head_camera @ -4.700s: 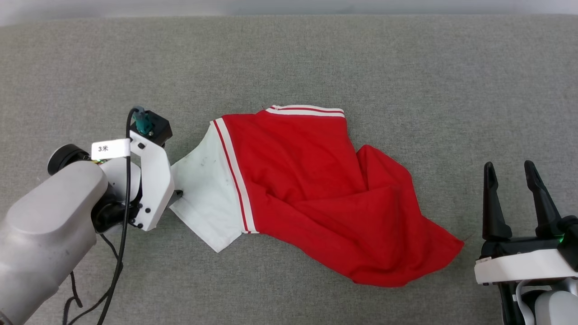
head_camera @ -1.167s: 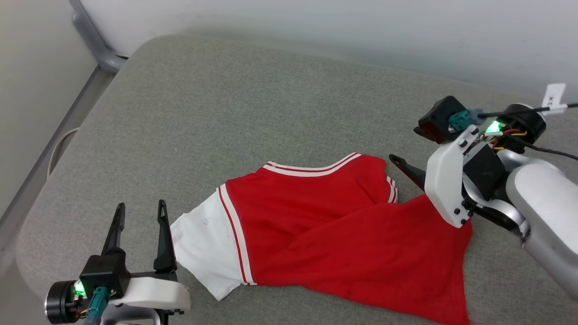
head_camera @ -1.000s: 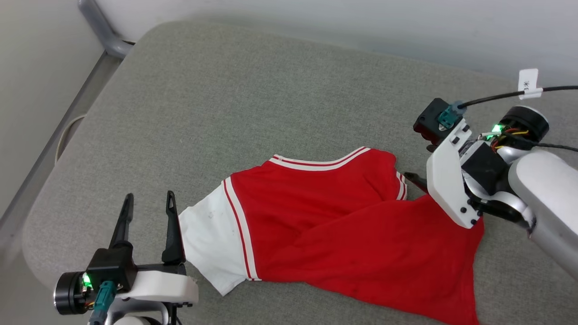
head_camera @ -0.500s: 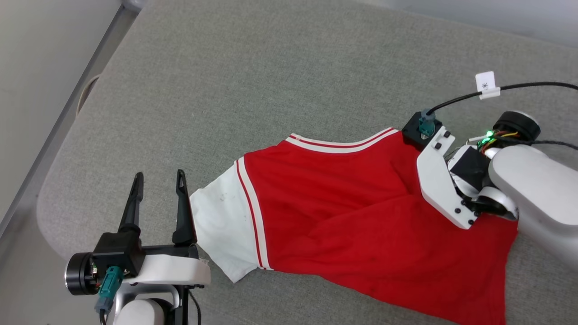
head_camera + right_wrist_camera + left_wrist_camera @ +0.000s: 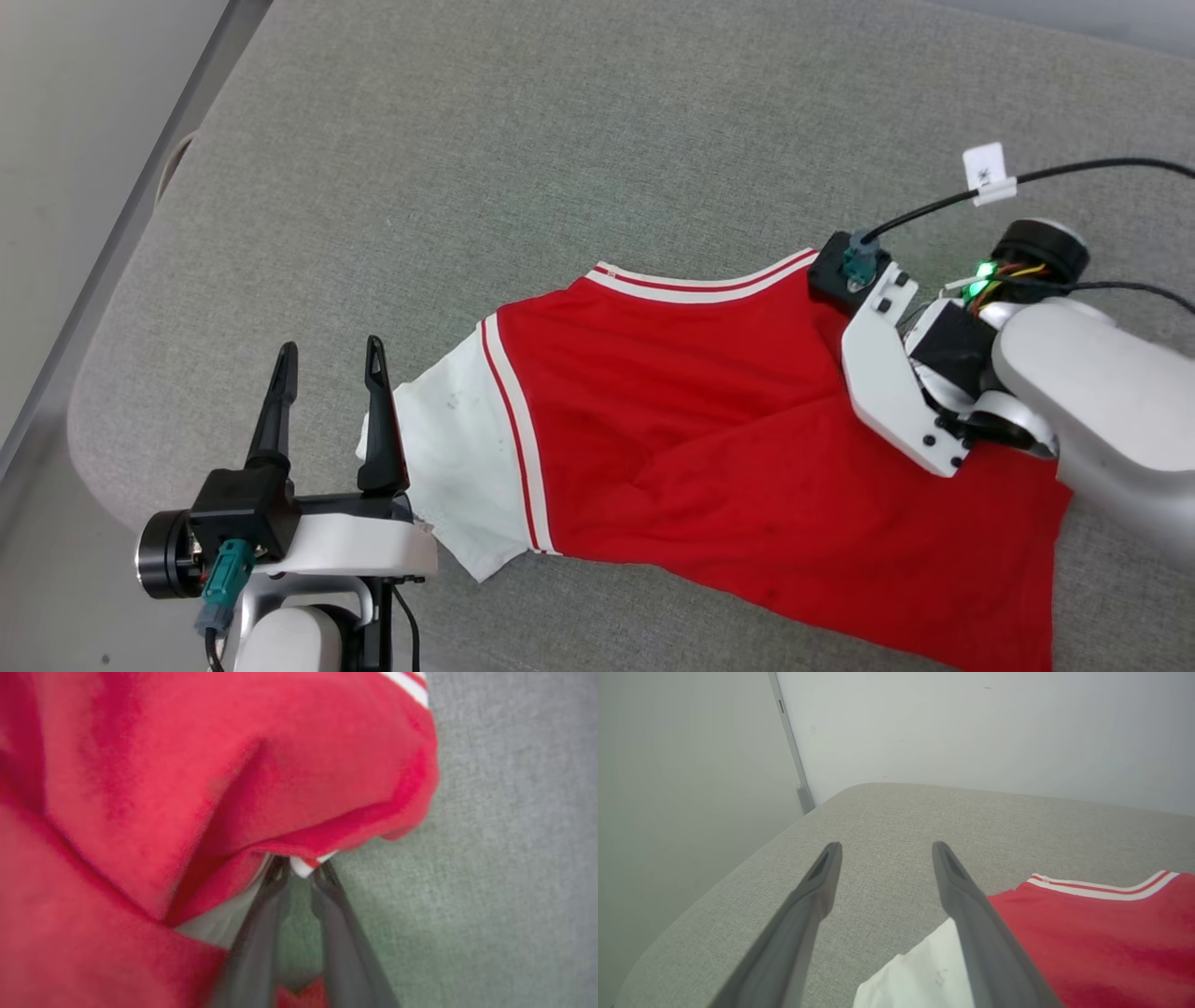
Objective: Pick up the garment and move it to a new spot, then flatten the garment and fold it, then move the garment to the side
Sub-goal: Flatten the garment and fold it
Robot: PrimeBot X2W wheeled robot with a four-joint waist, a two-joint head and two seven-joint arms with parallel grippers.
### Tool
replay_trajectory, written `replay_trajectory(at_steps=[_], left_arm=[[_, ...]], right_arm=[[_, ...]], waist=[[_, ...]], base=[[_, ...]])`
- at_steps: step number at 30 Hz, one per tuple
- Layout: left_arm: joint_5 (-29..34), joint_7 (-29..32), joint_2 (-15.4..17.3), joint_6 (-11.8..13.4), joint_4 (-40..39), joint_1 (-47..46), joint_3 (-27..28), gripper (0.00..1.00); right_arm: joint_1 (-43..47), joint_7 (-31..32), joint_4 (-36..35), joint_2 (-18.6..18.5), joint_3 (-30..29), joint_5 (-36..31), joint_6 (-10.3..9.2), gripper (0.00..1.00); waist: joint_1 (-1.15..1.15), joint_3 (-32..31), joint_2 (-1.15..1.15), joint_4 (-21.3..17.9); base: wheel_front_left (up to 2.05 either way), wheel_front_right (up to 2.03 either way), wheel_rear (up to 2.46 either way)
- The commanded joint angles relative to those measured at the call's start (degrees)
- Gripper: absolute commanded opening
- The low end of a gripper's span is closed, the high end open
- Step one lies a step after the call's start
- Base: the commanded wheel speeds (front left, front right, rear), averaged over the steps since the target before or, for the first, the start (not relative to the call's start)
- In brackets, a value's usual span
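Note:
The garment (image 5: pixel 672 420), bright red with a white sleeve (image 5: pixel 448 467) at its left end, lies crumpled across the grey cushion. My right gripper (image 5: pixel 301 870) has its two fingertips shut on a white and striped bit of the garment (image 5: pixel 233 765) under a red fold. In the head view the right wrist housing (image 5: pixel 896 392) sits over the garment's upper right part and hides the fingers. My left gripper (image 5: pixel 327 359) is open and empty, its right finger just beside the white sleeve edge (image 5: pixel 920 975); in the left wrist view the left gripper (image 5: pixel 882 851) points toward the wall.
The grey cushion (image 5: pixel 523 149) has a rounded edge and corner at the left (image 5: pixel 103 392), with a pale floor and a metal post (image 5: pixel 803 798) beyond. A black cable with a white tag (image 5: pixel 985 173) trails from the right wrist. Bare cushion lies beyond the garment.
The head camera has shifted. My right gripper has moved in over the garment's right upper part and closed on the fabric. The left gripper stays open beside the sleeve.

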Motion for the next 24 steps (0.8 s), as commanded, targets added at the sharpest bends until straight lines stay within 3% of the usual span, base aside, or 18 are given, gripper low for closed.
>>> replay_trajectory(at_steps=[1, 12, 19, 24], left_arm=[[-0.21, -0.13, -0.1, 0.31, 0.16, -0.75, 0.02, 1.0], [2.12, -0.13, -0.1, -0.55, 1.02, 2.85, 1.95, 1.0], [3.52, -0.13, -0.08, -1.71, 0.78, 6.24, 3.75, 1.0], [3.93, -0.13, -0.08, -2.5, 0.91, 8.03, 4.84, 1.0]], right_arm=[[3.24, -0.75, 1.52, 0.6, 2.14, -0.25, -0.05, 0.0], [-0.66, -21.1, 0.87, -0.02, 0.7, -0.72, -0.06, 0.0], [3.06, -29.18, -1.81, -4.06, -3.27, 0.15, -0.06, 0.0], [8.04, -32.32, -4.17, -7.66, -9.57, -0.41, -0.06, 0.0]], waist=[[0.0, -0.43, 0.0, -0.35], [0.0, -7.31, 0.0, -3.54], [0.0, -11.93, 0.0, -6.66], [0.0, -14.61, 0.0, -9.32]], base=[[0.0, 0.0, 0.0], [0.0, 0.0, 0.0], [0.0, 0.0, 0.0], [0.0, 0.0, 0.0]])
